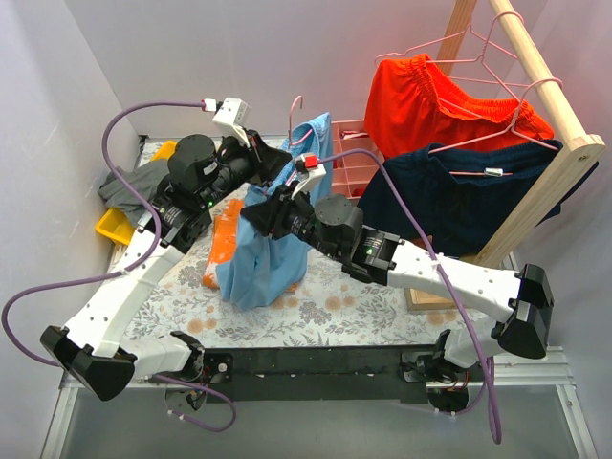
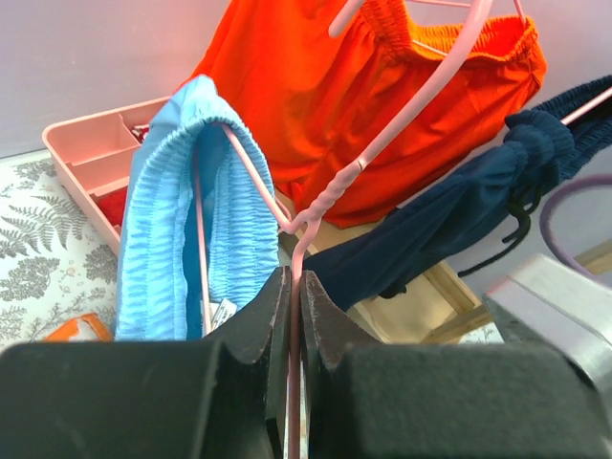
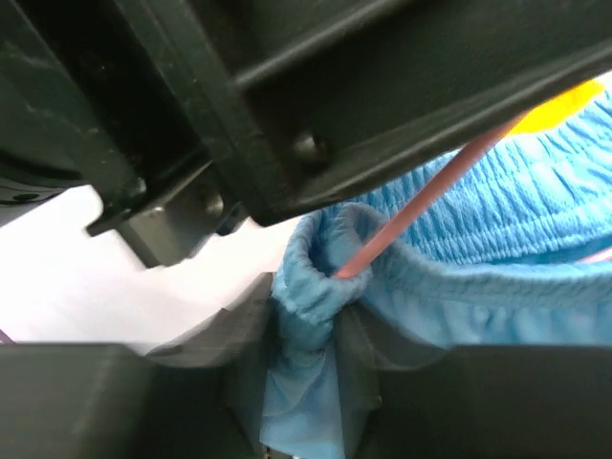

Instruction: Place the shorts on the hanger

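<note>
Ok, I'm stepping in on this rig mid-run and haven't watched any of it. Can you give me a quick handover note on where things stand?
Left claw: shut on the hanger, pinching the wire just below its twisted neck and holding it up.
Right claw: shut on the shorts at the gathered waistband.
Done: one hanger shoulder is threaded inside the waistband, and the shorts hang down from it.
Left: probably work the waistband over the other shoulder, then release. How far that side is on cannot be seen.
</note>
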